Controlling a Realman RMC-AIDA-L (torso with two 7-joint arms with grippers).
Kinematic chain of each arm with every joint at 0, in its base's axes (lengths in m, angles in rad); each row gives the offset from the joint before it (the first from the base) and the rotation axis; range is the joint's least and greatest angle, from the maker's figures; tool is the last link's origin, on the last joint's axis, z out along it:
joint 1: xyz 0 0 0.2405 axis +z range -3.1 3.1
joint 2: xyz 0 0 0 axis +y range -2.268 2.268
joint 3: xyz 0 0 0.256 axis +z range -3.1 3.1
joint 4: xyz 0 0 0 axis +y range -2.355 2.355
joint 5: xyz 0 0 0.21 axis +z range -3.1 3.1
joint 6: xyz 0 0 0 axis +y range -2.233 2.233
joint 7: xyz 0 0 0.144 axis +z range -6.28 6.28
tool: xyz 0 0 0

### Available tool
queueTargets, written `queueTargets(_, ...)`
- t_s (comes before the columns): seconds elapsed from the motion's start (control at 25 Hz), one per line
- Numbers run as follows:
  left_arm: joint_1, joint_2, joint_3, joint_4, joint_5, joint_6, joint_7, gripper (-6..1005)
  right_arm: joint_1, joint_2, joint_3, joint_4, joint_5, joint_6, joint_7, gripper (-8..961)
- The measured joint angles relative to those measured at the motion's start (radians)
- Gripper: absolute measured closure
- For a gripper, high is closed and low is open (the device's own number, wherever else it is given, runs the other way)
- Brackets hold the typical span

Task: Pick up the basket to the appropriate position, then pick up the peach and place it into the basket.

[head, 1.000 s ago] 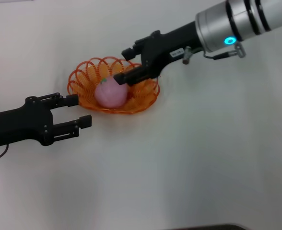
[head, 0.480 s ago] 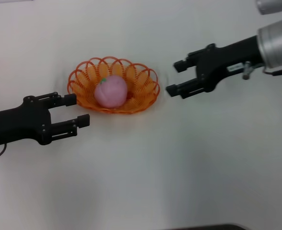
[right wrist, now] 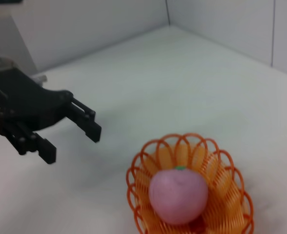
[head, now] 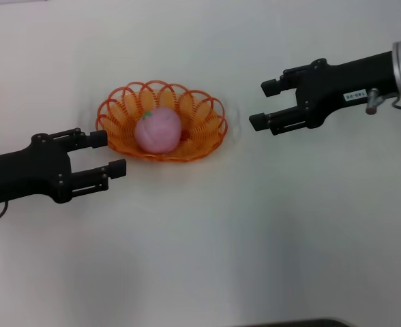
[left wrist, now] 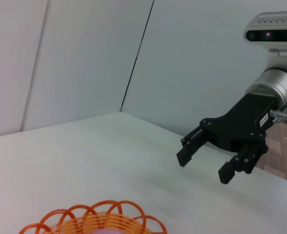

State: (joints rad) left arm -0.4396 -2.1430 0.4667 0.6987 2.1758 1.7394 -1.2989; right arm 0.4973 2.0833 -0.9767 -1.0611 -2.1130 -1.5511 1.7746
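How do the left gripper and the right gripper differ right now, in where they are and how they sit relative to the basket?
The left gripper sits at the basket's left edge, nearly at the rim; the right gripper hangs clear of it on the opposite side, with bare table between. Each gripper's arm ends in a silver sleeve. Both are open, empty and point toward the basket, where the peach lies.

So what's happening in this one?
The peach sits inside the orange basket on the white table, so the placing looks done. Neither arm holds anything. The right tool is open and clear of the basket on its right side. The left tool is open too, beside the basket's left rim without touching it.
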Motion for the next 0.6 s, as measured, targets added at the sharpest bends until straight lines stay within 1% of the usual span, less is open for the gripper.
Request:
queueTargets(0.24,0.003,0.000,-0.002,0.001,-0.005,0.000,0.000,289,-0.043,0.000,0.099,0.075,0.112,-0.039,-0.154,167)
queueTargets(0.36,0.004,0.000,-0.005,0.001,-0.007,-0.002,0.001,289,-0.060,-0.001,0.156,0.157,0.157,-0.053,-0.253,167)
queueTargets(0.6,0.004,0.000,-0.022,0.001,-0.008,-0.004,0.004,290,-0.074,-0.004,0.298,0.363,0.166,-0.087,-0.482,167)
